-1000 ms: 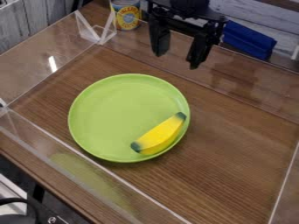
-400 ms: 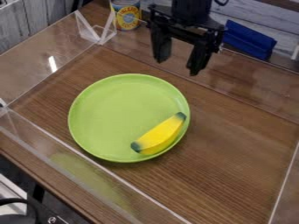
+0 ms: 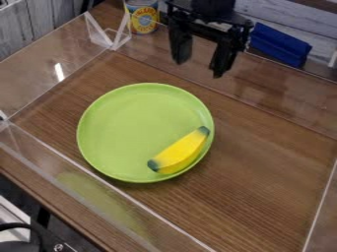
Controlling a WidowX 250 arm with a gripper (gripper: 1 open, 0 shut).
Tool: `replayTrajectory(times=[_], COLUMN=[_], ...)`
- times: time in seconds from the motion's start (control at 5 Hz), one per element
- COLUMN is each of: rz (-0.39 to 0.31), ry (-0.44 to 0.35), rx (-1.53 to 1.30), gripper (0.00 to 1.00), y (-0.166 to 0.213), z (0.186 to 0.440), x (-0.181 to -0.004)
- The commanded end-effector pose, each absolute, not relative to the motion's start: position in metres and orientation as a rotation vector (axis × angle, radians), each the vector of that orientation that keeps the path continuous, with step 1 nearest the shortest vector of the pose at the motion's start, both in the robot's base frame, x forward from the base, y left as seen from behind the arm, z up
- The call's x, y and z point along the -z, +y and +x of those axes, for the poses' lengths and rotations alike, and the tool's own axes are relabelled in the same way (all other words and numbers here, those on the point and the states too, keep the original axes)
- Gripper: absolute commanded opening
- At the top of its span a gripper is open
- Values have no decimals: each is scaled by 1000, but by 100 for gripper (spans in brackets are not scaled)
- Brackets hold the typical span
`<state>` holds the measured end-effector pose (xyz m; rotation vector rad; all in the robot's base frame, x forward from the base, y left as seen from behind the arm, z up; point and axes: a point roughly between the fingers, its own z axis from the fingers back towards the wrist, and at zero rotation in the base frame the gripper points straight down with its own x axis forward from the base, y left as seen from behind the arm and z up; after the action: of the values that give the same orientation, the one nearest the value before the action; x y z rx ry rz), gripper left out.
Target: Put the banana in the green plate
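So nearest to the camera there's a clear plastic wall (image 3: pixel 53 172) running around the wooden table (image 3: pixel 263 167), and just past it sits the green plate (image 3: pixel 112 123). The banana (image 3: pixel 183 150) is already lying inside the plate, tucked against the rim on the right-hand side, dark tips at each end. Nothing is touching it.

Further back, the gripper (image 3: pixel 199 54) hangs above the table, well apart from the plate, pointing straight down with its fingers spread wide and nothing between them (totally empty-handed).

My read: the placing step looks done, and this is the wrap-up bit. The next move shouldn't call for much, probably just keeping the arm clear of the plate, no need to go back down.

Compared to the earlier frames, basically nothing differs. Banana sits in the same spot on the plate, plate hasn't budged, and the gripper is in about the same place, just as open.
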<state>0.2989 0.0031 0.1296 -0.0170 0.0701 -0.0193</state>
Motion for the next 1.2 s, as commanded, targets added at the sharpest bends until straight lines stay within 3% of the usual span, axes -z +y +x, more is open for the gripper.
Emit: replayTrajectory(times=[0.0, 1.0], rz=[-20, -23], ry=[19, 6], rx=[22, 26], gripper=[100, 100], y=[7, 8], z=[307, 312], x=[-142, -144])
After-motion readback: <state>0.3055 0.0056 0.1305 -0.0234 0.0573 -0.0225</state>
